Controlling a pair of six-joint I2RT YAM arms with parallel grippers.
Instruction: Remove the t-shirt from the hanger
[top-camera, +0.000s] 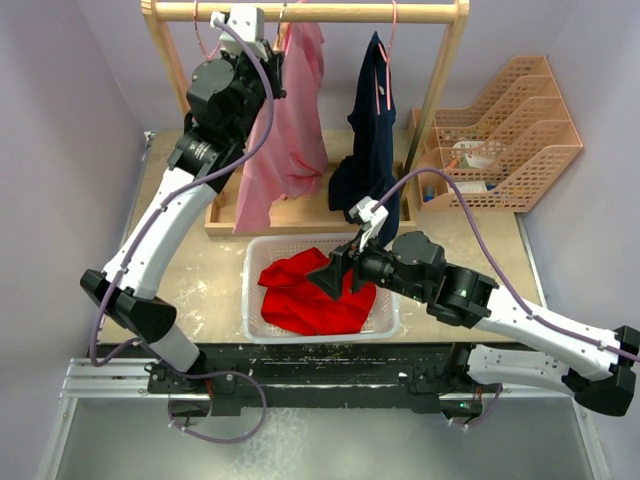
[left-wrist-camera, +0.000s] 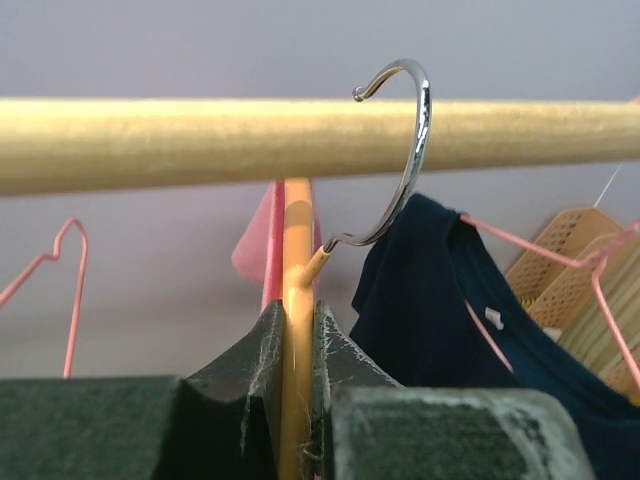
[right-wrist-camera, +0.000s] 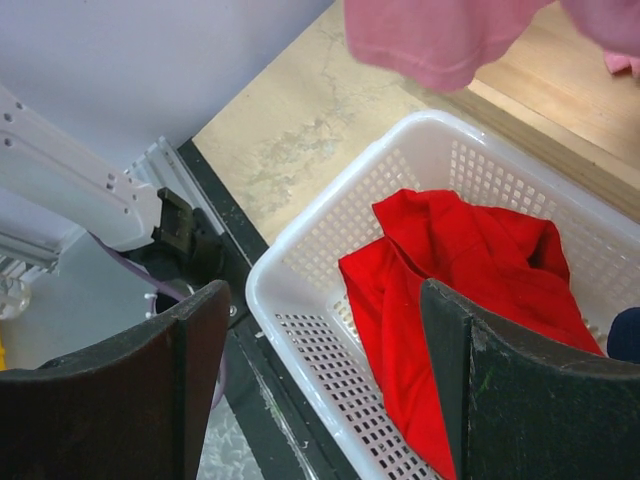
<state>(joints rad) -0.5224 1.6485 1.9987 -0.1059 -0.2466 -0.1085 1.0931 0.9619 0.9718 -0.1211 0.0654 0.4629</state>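
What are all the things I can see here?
rack: one, wooden, back of table
pink shirt: one, pink, hanging on rack, left
navy shirt: one, dark blue, hanging on rack, right
hanger: one, yellow with metal hook, at the rack's rail
basket: one, white, front middle of table
red shirt: one, red, in basket
organiser: one, tan, back right
table: one, light wood, under everything
left gripper: one, black, shut on hanger
right gripper: one, black, open above basket
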